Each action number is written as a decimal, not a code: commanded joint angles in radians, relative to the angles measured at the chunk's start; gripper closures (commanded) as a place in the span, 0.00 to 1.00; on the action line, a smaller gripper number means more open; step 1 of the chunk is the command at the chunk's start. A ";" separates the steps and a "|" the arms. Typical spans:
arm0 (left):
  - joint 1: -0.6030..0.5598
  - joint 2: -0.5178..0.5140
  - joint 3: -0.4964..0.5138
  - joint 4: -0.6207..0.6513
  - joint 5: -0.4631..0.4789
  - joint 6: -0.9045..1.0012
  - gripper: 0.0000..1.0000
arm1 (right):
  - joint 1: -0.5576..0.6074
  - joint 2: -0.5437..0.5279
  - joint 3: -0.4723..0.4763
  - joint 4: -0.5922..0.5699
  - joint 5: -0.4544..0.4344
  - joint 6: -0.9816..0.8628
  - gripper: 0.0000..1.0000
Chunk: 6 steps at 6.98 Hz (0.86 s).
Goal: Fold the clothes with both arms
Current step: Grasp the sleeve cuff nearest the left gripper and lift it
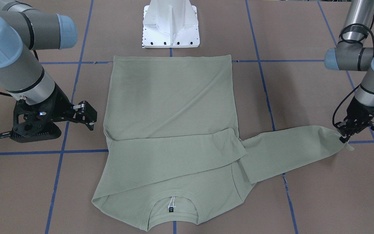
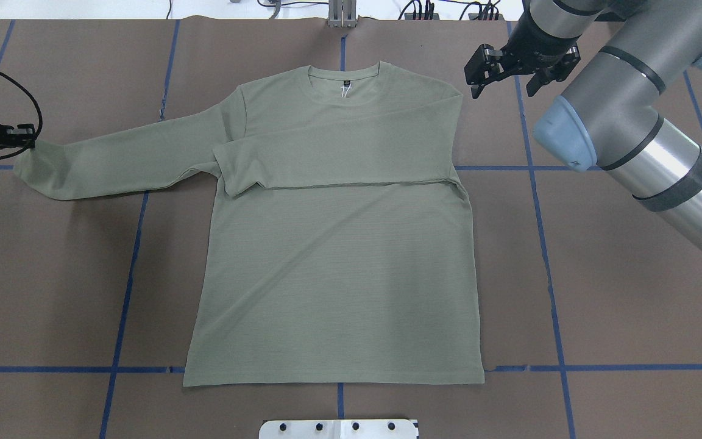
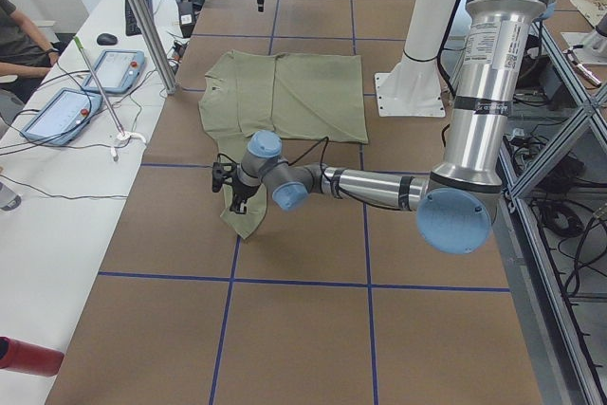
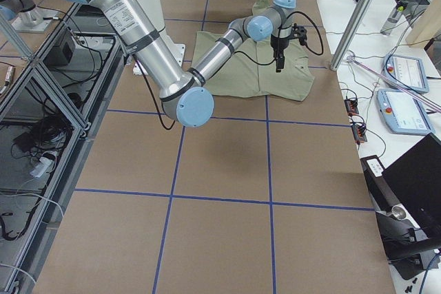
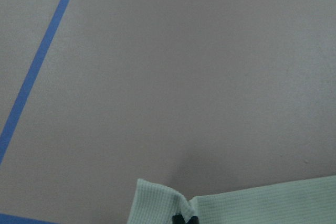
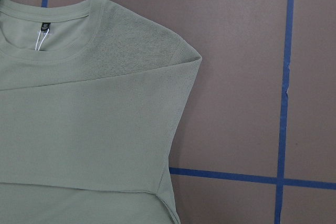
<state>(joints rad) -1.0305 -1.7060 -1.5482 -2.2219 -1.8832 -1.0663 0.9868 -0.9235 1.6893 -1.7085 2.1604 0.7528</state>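
The pale sage-green shirt lies flat on the brown table, collar away from the robot base. One sleeve is folded across the chest. The other sleeve stretches straight out to the side. My left gripper is shut on that sleeve's cuff, which is pinched and bunched in the front-facing view and at the bottom of the left wrist view. My right gripper is open and empty above the table beside the folded shoulder; it also shows in the front-facing view.
The white pedestal base stands just beyond the shirt's hem. Blue tape lines cross the brown table. A side bench with tablets and cables runs along the far edge, with a metal post.
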 commanded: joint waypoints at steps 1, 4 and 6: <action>0.080 -0.100 -0.176 0.291 0.004 -0.258 1.00 | 0.004 -0.021 0.015 0.006 0.003 -0.001 0.00; 0.265 -0.418 -0.144 0.531 0.007 -0.619 1.00 | 0.015 -0.069 0.073 0.007 0.004 -0.001 0.00; 0.267 -0.597 -0.037 0.536 0.003 -0.746 1.00 | 0.030 -0.147 0.140 0.009 0.006 -0.022 0.00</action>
<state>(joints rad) -0.7718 -2.1952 -1.6433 -1.6992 -1.8778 -1.7419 1.0056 -1.0177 1.7845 -1.6994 2.1648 0.7462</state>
